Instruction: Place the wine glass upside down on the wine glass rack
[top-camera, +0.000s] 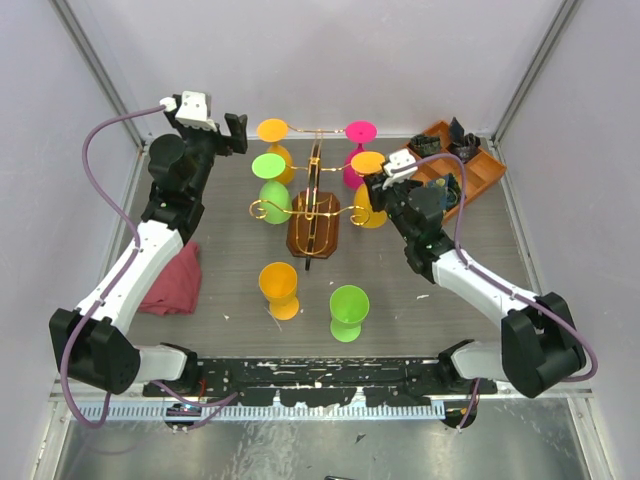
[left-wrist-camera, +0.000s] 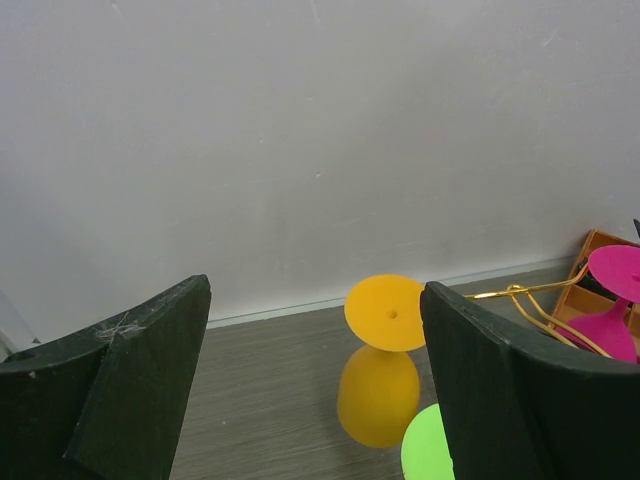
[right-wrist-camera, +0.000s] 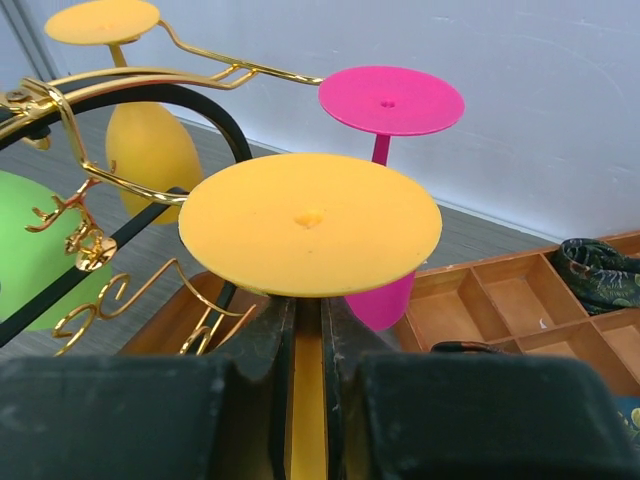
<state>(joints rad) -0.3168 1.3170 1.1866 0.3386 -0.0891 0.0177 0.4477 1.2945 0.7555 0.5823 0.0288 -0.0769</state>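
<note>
Status: right claw (right-wrist-camera: 308, 385) is pinched tight on the stem of the orange glass (right-wrist-camera: 310, 222), which is inverted, foot up. It's on the right side of the rack (top-camera: 314, 228), just beside the gold scroll (right-wrist-camera: 88, 256) at the end of the rack's front wire arm. Can't tell if the stem is in the wire slot or only next to it. From the wrist view the foot sits right of the scrolls, so I'd guess not seated.

Step in hand: the hang itself. Next move, my read: slide the stem toward the rack's middle between the two wires, foot kept above them. Lower till the foot rests on the wire, and only then let go. Watch the pink glass (right-wrist-camera: 390, 100) hanging just behind on the rack; the feet are close.

The left claw (top-camera: 228, 130) is spread wide, holding nothing, behind-left of the rack. A spare orange cup (top-camera: 279, 288) and a green cup (top-camera: 349, 312) stand upright in front of the rack.
</note>
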